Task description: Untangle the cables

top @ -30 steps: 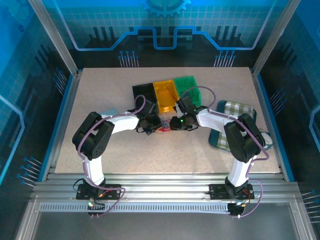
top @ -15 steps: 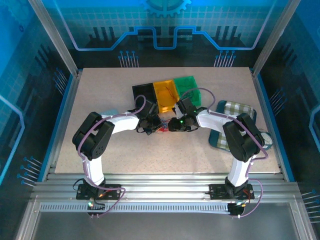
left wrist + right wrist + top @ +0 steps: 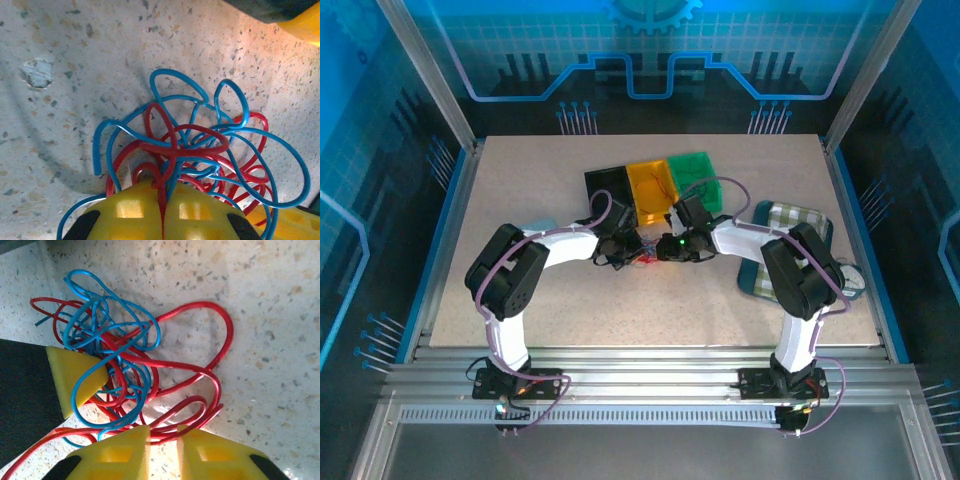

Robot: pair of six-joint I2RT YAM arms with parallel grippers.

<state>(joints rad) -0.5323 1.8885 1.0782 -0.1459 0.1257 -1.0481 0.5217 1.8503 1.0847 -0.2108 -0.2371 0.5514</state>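
Speckled beige table [image 3: 520,190], blue-lit enclosure. Tangled bunch of thin red and blue wire cables [image 3: 185,148] lies mid-table between both pincers. Left pincer [image 3: 162,200] clamps a red strand. Right pincer [image 3: 163,437] narrow, grip unclear. Risk: pulling apart may cinch the crossings tighter.

Count on the bench [image 3: 520,170]: three bins are standing in one row toward the far edge, namely one black bin [image 3: 610,187], one orange bin [image 3: 652,190] and one green bin [image 3: 695,172]. One checked cloth [image 3: 788,222] is lying at the right edge. One tangle of cables [image 3: 200,149] is sitting near the middle, showing two colours, red and blue (strands per colour are overlapping too much to count). Two arms are reaching in from the near edge: left arm [image 3: 520,270], right arm [image 3: 795,275].
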